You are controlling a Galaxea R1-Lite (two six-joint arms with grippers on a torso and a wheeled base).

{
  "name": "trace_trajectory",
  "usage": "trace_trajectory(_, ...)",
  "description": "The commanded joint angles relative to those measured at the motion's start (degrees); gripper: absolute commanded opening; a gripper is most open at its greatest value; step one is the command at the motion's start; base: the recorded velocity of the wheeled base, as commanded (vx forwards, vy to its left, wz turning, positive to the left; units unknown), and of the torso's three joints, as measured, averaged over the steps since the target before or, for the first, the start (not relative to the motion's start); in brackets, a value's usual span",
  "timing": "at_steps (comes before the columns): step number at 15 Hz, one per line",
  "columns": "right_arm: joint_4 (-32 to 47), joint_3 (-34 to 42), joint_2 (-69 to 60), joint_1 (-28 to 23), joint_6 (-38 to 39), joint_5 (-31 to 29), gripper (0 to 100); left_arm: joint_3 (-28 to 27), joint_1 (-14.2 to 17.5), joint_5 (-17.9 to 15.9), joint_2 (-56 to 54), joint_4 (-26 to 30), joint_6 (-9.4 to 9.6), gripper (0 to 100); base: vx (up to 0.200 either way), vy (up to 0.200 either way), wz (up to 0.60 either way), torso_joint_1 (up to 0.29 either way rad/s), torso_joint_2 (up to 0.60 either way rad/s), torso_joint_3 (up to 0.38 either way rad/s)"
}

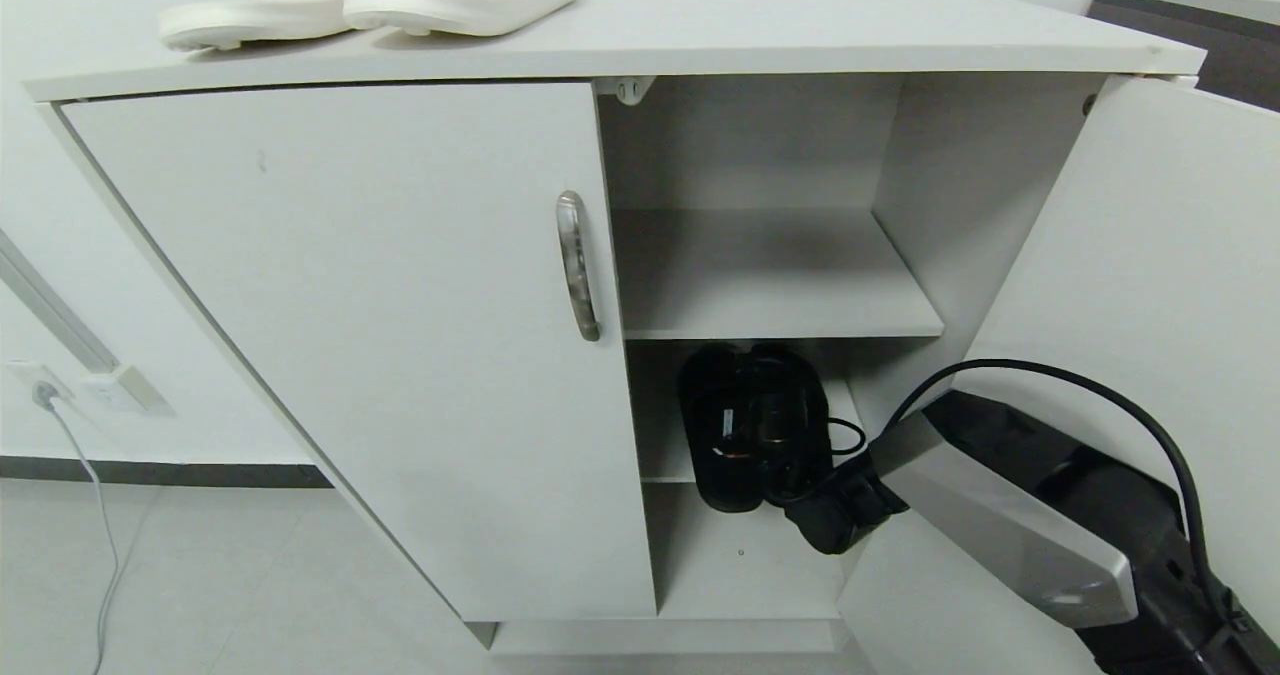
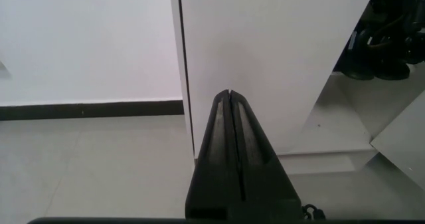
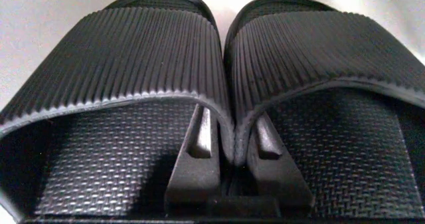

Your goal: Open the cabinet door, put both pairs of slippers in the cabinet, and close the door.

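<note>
Two black slippers (image 1: 755, 425), pinched by their inner walls in your right hand (image 1: 800, 500), rest below the upper shelf (image 1: 770, 275) of the cabinet (image 1: 900, 30). Your left hand (image 2: 229, 94) is closed and empty. Withdraw without fully opening and you could drag them out.

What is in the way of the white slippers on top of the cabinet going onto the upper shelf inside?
Nothing visible blocks the white slippers. The right door stands open, exposing the upper shelf. The black slippers, held by the right gripper, sit lower down.
</note>
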Motion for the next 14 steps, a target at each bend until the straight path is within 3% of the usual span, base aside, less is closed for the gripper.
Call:
trace_trajectory(1,0.8,-4.1,2.6,-1.0,-0.3,-0.3,0,0.1,0.0,0.1,0.1,0.0,0.04,0,0.000,0.000,0.00,0.000,0.00,0.000)
trace_trajectory(6,9.0,-13.7,3.9,-2.1,-0.8,-2.0,0,0.0,0.0,0.1,0.1,0.0,-0.05,0,0.000,0.000,0.00,0.000,0.00,0.000)
trace_trajectory(14,10.0,-16.0,6.4,-2.0,-0.8,-3.2,0,0.1,0.0,0.1,0.1,0.0,-0.05,0,0.000,0.000,0.00,0.000,0.00,0.000)
